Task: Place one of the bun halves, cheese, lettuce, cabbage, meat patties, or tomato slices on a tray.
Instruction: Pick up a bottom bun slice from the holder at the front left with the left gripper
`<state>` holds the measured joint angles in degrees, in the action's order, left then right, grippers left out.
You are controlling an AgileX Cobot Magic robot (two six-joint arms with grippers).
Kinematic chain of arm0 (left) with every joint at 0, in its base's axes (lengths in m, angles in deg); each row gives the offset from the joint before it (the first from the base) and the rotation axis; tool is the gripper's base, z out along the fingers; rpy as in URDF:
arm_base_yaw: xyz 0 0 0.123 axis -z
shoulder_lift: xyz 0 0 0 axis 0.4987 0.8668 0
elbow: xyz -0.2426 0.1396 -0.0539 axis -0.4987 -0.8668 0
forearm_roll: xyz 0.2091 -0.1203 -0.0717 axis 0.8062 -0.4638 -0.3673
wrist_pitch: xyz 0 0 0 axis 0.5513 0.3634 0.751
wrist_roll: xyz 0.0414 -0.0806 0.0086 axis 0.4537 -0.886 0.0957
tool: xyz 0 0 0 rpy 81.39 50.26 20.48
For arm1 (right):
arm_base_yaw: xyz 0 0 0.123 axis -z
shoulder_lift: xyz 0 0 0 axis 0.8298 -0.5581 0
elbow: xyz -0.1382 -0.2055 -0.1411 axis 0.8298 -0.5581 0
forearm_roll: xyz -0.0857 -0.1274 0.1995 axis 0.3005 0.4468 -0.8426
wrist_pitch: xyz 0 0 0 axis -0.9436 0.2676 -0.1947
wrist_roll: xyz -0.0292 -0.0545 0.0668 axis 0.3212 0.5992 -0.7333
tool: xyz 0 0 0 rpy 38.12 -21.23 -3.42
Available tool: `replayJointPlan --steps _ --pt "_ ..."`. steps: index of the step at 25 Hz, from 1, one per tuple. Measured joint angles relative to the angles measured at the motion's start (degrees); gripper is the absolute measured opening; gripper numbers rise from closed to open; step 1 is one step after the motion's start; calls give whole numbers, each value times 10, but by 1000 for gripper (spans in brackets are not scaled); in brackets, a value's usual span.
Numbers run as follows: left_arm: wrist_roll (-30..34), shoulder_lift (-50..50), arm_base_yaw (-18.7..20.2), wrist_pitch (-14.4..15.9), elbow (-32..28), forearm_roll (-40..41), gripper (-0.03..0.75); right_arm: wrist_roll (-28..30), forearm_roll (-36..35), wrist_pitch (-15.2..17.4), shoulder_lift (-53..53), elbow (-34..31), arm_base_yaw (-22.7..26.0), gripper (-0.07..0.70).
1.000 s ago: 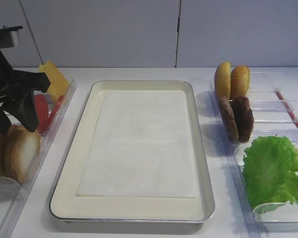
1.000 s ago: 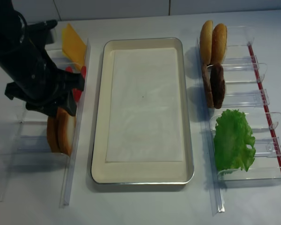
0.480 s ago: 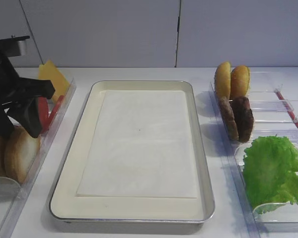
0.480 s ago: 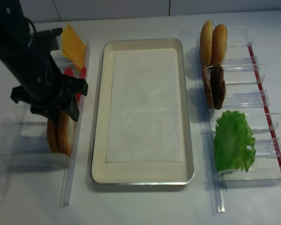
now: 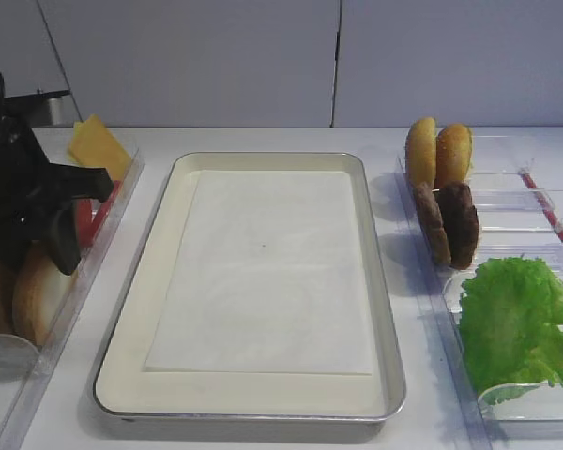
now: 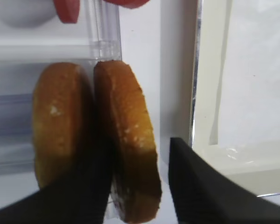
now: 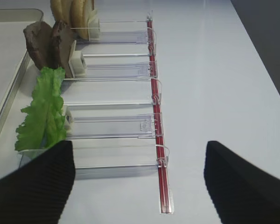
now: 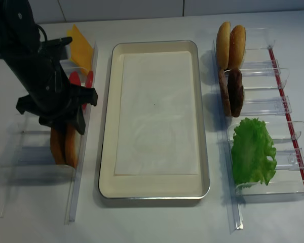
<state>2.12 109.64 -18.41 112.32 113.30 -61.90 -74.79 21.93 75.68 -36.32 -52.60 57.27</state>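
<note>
Two bun halves stand on edge in the left bin. My left gripper is low over them with its fingers on either side of the right bun half. The left finger lies against it and a narrow gap shows at the right finger, so the gripper is open. The silver tray in the middle holds only a white paper sheet. Cheese and tomato slices sit further back in the left bin. Meat patties and lettuce are on the right. No cabbage is in view. My right gripper is open, holding nothing.
A yellower golden bun pair stands at the back of the right clear bins. A red strip runs along their outer side. The tray's rim lies just right of my left gripper.
My left gripper has come down and forward along the left bin onto the bun halves. Its jaws have narrowed around the right one. The right side has not changed.
</note>
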Motion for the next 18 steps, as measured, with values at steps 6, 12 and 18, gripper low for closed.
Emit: replayJointPlan --steps 6,12,18 --pt "-4 0 0 0 0 14 129 0 0 0 0 0 0 575" --pt "-7 -1 0 0 0 15 122 0 0 0 0 0 0 575" --pt "-16 -24 0 1 0 15 119 0 0 0 0 0 0 575"
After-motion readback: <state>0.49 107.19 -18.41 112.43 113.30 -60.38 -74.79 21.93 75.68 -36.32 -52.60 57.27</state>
